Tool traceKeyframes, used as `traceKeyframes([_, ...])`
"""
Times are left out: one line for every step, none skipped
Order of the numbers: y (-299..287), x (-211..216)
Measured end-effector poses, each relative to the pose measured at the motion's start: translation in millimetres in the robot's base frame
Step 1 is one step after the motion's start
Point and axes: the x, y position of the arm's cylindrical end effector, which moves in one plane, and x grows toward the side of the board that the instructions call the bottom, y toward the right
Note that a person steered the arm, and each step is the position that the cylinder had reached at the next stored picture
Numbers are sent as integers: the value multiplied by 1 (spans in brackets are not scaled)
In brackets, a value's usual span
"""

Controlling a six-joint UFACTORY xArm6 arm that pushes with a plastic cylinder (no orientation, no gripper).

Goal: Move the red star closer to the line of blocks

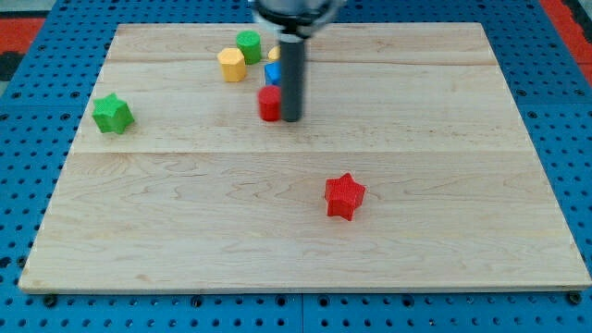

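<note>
The red star (344,195) lies alone on the wooden board, right of centre toward the view's bottom. Near the view's top, several blocks stand close together: a green round block (248,45), a yellow hexagonal block (231,65), a blue block (272,73) and a red block (269,103). A small yellow piece (275,53) shows just above the blue block, partly hidden by the rod. My tip (291,118) rests on the board right beside the red block, on its right side, well up and left of the red star.
A green star (112,113) sits near the board's left edge. The wooden board (462,231) lies on a blue perforated table (28,185).
</note>
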Motion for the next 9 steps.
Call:
traceKeyframes([-3,19])
traceKeyframes([-10,-21])
traceKeyframes([8,-34])
traceKeyframes([113,-3])
traceKeyframes([227,50])
traceKeyframes([215,151])
traceKeyframes([130,153])
traceKeyframes([67,145])
traceKeyframes([29,161])
